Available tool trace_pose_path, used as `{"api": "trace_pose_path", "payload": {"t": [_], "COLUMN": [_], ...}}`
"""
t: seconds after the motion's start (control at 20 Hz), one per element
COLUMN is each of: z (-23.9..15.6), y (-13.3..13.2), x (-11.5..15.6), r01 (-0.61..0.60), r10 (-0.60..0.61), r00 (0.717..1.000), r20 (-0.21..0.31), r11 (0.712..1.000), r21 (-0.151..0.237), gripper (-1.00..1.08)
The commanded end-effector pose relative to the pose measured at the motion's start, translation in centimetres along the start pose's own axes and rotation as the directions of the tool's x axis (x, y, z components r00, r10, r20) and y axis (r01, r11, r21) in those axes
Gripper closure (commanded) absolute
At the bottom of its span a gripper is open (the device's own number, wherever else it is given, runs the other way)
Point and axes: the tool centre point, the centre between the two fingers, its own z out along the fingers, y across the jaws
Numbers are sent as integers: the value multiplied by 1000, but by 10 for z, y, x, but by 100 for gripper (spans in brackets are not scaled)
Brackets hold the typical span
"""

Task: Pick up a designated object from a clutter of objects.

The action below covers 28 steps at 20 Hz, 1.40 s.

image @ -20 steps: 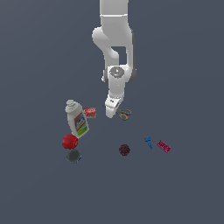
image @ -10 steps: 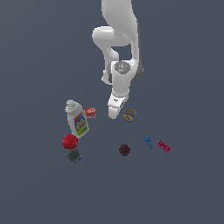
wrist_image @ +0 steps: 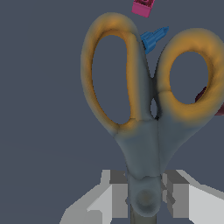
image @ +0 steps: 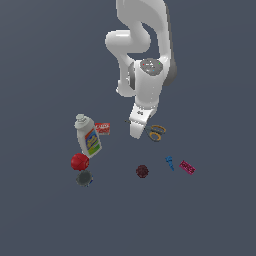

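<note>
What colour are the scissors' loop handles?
Orange-yellow on grey loop handles, clearest in the wrist view.

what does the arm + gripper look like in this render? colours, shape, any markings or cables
The arm is glossy white with rounded, bulbous links and darker grey shading at the joints. A round grey cap with small red and green dots sits on the wrist. The gripper is a white block; in the wrist view its fingers are boxy, white and grey. No cables visible. Small dark marks on the hand are too blurred to read.
</note>
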Motion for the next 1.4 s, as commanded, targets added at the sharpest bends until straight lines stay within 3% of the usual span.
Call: {"api": "trace_pose_path", "payload": {"t": [0.0,1.35], "z": [-19,-165], "y": [11,113], "x": [13,126], "r01": [-1,-6], "r10": [1,6], "r00": [1000,1000], "r20": [0,1], "r11": [1000,1000], "r21": [0,0], "gripper": [108,108]}}
